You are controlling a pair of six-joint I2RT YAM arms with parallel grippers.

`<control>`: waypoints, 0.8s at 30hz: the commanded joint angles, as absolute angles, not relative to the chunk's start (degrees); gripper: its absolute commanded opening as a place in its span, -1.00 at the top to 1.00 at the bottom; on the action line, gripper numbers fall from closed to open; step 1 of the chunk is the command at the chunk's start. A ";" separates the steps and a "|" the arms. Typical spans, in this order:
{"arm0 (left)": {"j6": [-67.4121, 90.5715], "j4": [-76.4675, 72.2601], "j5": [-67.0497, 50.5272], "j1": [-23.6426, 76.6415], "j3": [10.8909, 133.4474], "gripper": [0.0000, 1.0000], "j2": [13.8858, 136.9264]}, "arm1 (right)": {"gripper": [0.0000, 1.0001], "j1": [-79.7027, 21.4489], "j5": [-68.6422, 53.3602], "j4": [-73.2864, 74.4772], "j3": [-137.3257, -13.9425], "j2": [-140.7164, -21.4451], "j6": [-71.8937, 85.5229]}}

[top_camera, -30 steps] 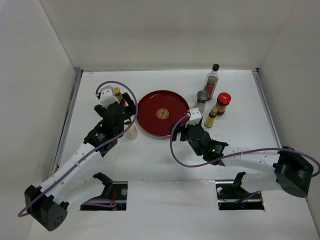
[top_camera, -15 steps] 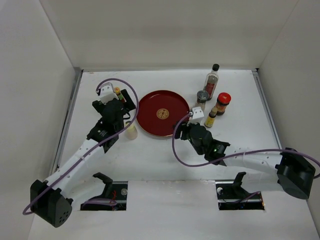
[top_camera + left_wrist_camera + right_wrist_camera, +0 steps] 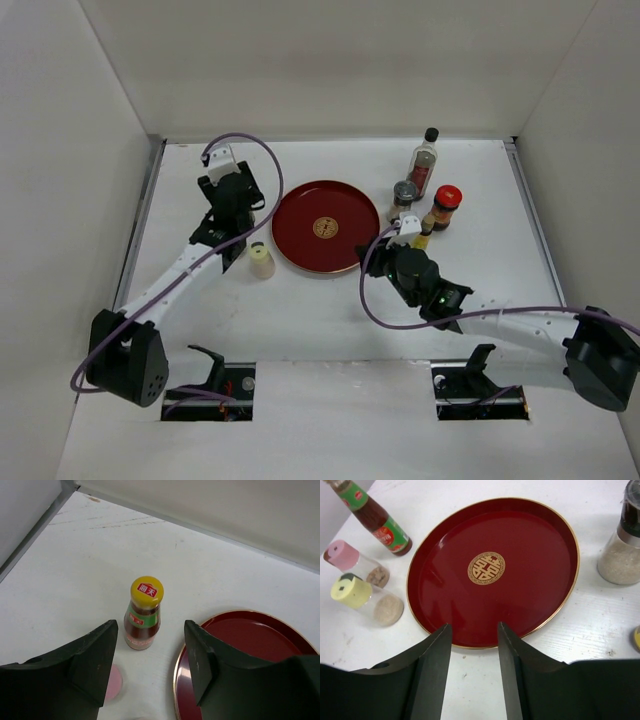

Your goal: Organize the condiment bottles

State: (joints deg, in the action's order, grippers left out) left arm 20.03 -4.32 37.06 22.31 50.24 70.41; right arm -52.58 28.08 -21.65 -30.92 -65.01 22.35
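1. Left gripper [image 3: 150,630]: jaws spread wide and holding nothing.
2. A yellow-capped sauce bottle [image 3: 144,615] stands upright on the table [image 3: 470,270]. From the left wrist it is framed in the gap between the fingers, with no contact visible. I cannot tell whether it is inside the jaws or just past the tips.
3. That bottle is left of the red tray [image 3: 300,215], near its rim but not on it. In the top view the left arm hides it.
4. The pink-topped shaker [image 3: 114,681] is just beside the left finger, nearer the camera than the sauce bottle.
5. The cream-topped shaker [image 3: 261,262] is upright, just off the tray's left rim and next to the pink one.
6. Right gripper [image 3: 474,627]: jaws parted by a moderate gap with nothing between them. It hangs over the tray's near rim.
7. The tray holds no bottles.
8. Right-hand cluster, all upright and off the tray:
   - the tall black-capped bottle [image 3: 424,163] is farthest back
   - the grey-lidded jar [image 3: 404,196] is nearest the tray's right rim
   - the red-capped jar [image 3: 446,207] is to the right of it
   - a second yellow-capped bottle [image 3: 428,226] is in front, partly hidden by the right wrist
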 commanded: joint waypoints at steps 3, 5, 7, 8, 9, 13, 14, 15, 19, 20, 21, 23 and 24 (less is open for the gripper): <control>16.71 -8.08 36.39 19.38 56.16 -0.10 75.93 | -0.01 -52.78 26.46 -25.40 -31.11 -65.83 22.85; 16.61 -8.70 36.39 18.77 56.60 -0.12 77.25 | -0.01 -52.78 26.46 -25.66 -31.11 -66.00 22.85; 16.35 -8.70 36.04 18.41 57.82 -0.13 79.00 | -0.02 -52.78 26.46 -25.93 -31.11 -66.62 22.68; 16.00 -8.44 35.86 18.32 58.70 -0.13 80.06 | -0.02 -52.78 26.46 -25.93 -31.29 -66.80 22.59; 15.47 -8.44 35.86 18.24 59.23 -0.14 80.94 | -0.02 -52.78 26.46 -25.93 -31.29 -66.88 22.59; 15.47 -9.40 34.90 17.36 60.55 -0.16 83.75 | -0.03 -52.78 26.46 -26.02 -31.29 -66.62 22.50; 15.29 -9.40 34.02 17.18 61.60 -0.16 84.98 | -0.03 -52.78 26.46 -26.02 -31.20 -66.62 22.50; 15.21 -9.06 33.67 17.09 62.22 -0.16 85.60 | -0.03 -52.78 26.46 -26.02 -31.20 -66.62 22.50; 15.12 -9.23 33.40 16.04 62.84 -0.15 87.10 | -0.03 -52.78 26.19 -26.02 -31.20 -66.88 22.50; 15.20 -9.32 33.40 15.78 62.93 -0.13 87.62 | -0.03 -52.78 26.19 -26.02 -31.20 -66.88 22.50; 15.21 -9.23 33.40 15.77 63.19 -0.11 88.15 | -0.03 -52.78 26.19 -26.02 -31.20 -66.97 22.50; 15.12 -8.88 33.57 15.77 63.37 -0.07 88.50 | -0.03 -52.51 26.10 -26.02 -31.03 -66.97 22.59; 15.03 -9.14 33.84 15.69 63.02 -0.07 88.42 | -0.03 -52.51 26.10 -26.02 -31.03 -66.97 22.59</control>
State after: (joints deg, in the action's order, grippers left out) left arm 15.77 -6.90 34.02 16.12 60.51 88.53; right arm -52.58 26.85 -22.59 -30.92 -66.85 22.31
